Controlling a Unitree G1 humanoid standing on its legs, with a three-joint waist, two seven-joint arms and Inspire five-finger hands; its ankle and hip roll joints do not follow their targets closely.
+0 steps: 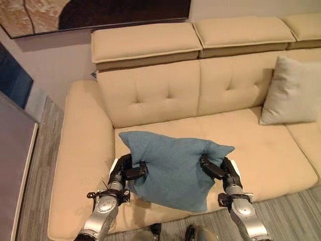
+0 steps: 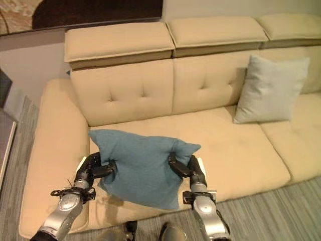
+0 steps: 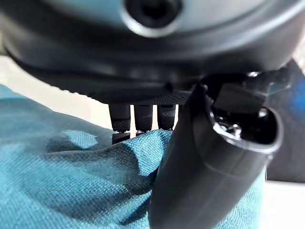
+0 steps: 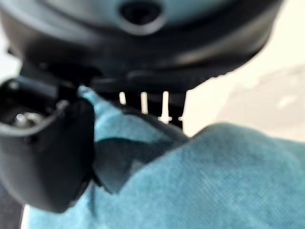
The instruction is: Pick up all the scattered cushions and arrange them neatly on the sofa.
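Observation:
A teal-blue cushion hangs between my two hands above the front of the beige sofa's seat. My left hand pinches its left edge, thumb over the cloth and fingers behind. On the opposite edge my right hand grips the same way, thumb pressed into the fabric. A light grey cushion leans upright against the sofa's backrest at the right.
The sofa has a wide left armrest, tufted back cushions and raised headrests. Grey wood floor runs along its front. A dark panel stands at the far left, a picture hangs on the wall.

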